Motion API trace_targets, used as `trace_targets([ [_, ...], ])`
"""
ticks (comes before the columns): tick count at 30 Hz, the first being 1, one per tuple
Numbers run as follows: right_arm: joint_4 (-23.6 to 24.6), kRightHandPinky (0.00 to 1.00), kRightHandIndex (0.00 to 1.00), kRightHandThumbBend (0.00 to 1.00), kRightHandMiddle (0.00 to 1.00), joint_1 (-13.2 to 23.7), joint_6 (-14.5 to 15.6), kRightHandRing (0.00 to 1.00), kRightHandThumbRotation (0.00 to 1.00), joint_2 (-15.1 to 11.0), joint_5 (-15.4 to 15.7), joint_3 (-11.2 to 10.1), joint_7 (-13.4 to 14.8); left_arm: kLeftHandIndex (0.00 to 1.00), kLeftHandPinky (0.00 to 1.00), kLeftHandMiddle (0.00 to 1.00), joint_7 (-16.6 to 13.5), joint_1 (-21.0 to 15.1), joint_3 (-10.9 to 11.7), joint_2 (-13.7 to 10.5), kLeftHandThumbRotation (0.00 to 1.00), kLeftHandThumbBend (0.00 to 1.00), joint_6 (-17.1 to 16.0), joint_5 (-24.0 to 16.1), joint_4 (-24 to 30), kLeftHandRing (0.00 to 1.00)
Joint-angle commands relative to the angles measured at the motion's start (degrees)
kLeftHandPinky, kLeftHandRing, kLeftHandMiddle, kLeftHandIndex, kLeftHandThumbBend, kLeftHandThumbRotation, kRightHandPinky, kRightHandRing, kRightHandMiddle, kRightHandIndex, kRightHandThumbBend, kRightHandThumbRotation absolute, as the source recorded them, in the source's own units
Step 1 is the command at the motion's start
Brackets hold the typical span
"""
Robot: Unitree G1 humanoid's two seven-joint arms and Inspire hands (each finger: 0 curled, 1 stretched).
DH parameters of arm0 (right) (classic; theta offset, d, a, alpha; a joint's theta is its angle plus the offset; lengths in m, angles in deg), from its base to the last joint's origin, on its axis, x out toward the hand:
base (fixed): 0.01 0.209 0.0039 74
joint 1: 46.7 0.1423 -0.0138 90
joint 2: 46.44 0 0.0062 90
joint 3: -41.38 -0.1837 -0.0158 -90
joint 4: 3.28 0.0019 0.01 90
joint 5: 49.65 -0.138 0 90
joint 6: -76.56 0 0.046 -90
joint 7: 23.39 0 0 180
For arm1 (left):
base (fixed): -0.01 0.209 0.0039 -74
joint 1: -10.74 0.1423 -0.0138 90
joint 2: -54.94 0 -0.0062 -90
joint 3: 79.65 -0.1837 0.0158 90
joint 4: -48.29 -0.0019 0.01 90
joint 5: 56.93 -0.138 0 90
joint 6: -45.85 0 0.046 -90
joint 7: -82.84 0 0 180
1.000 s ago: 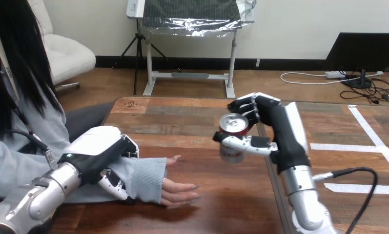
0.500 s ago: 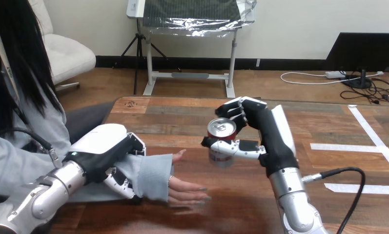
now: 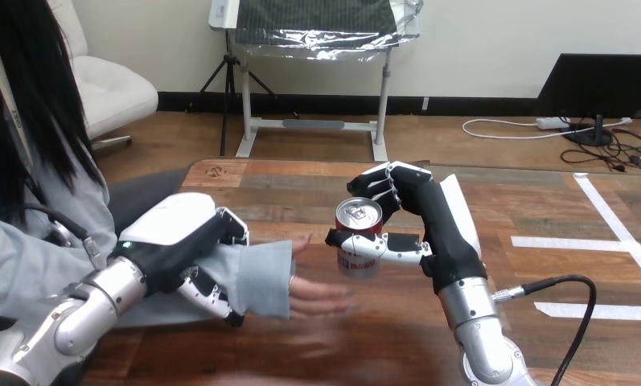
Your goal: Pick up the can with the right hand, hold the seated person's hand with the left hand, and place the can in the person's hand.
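Observation:
A red and silver can hangs upright above the table, with my right hand shut on it, thumb across its front and fingers behind its top. The person's hand is held open on its side, thumb up, just left of and below the can, its fingertips close to the can's base. My left hand is curled round the person's forearm at the grey sleeve, fingers wrapping underneath near the wrist.
The wooden table stretches ahead, with white tape lines on its right part. A black cable runs from my right forearm toward the right edge.
My right hand has carried the can left and slightly down toward the person's open palm. My left hand and the person's forearm have risen and shifted a little right.

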Motion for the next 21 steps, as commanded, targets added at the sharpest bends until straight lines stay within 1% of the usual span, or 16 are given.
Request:
trace_targets([
  [1, 1.25, 0.35, 0.52, 0.80, 0.48, 2.91, -0.60, 0.40, 0.00, 0.91, 0.03, 0.43, 1.23, 0.32, 0.20, 0.31, -0.26, -3.96, 3.78, -0.21, 0.00, 0.91, -0.29, 3.28, 6.92, 0.25],
  [7, 1.17, 0.35, 0.52, 0.79, 0.48, 2.42, -1.33, 0.40, 0.00, 1.66, -0.44, 0.94, 0.23, 0.32, 0.20, 0.31, 0.06, -3.75, 4.26, 0.13, 0.00, 0.91, -0.17, 3.94, 8.09, 0.25],
  [11, 1.16, 0.35, 0.52, 0.79, 0.47, 2.16, -1.88, 0.39, 0.00, 2.19, -0.72, 1.09, -0.42, 0.33, 0.20, 0.32, 0.89, -3.44, 4.51, 0.14, 0.00, 0.91, 0.86, 4.17, 9.71, 0.25],
  [15, 1.31, 0.35, 0.52, 0.79, 0.47, 1.89, -2.16, 0.39, 0.00, 2.55, 0.09, 1.67, 0.52, 0.33, 0.20, 0.32, 0.45, -3.59, 4.62, 0.40, 0.00, 0.91, -0.09, 4.45, 9.30, 0.25],
  [19, 1.49, 0.35, 0.51, 0.81, 0.47, 1.62, -2.22, 0.39, 0.00, 2.94, 0.79, 2.22, 1.45, 0.33, 0.19, 0.31, 0.47, -3.62, 4.63, 0.48, 0.00, 0.90, 0.13, 4.43, 9.62, 0.24],
  [21, 1.44, 0.35, 0.51, 0.80, 0.48, 1.27, -2.35, 0.40, 0.00, 3.51, 0.04, 2.00, 0.09, 0.33, 0.19, 0.31, 1.04, -3.45, 4.81, 0.56, 0.00, 0.90, 0.63, 4.89, 10.27, 0.24],
])
